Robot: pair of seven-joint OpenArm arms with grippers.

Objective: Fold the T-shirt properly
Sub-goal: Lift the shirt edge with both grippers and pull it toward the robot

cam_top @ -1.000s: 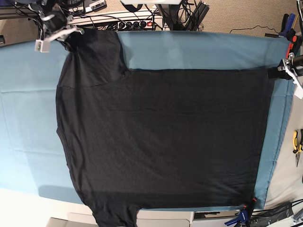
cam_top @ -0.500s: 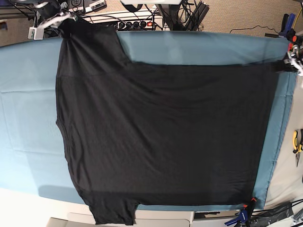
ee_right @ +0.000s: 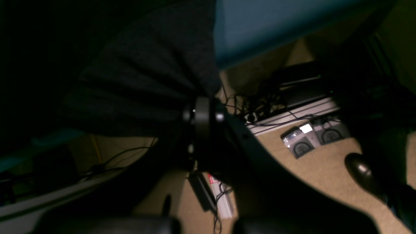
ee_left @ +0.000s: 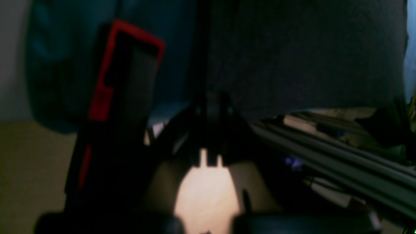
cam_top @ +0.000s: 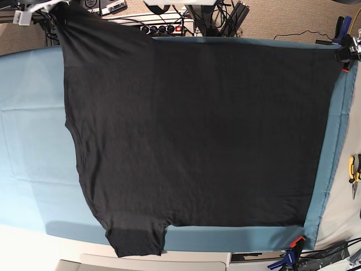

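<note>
the shirt [cam_top: 192, 135] lay only partly on the table [cam_top: 28, 141], its far side held up, no fold made yet. the left gripper [cam_top: 345, 55] and right gripper [cam_top: 35, 10] were each pinched tight on 1 far corner.

Teal table cover [cam_top: 28, 141]; yellow pliers [cam_top: 353, 169] right; power strip [cam_top: 158, 28] behind.

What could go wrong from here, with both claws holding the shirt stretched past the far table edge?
1. The right claw pinches only bunched fabric at the T-shirt corner; it may slip free.
2. The left claw sits right by a red clamp at the teal cover edge; it might snag.
3. The lower sleeve overhangs the near table edge, so further pulling may drag the shirt askew.
</note>
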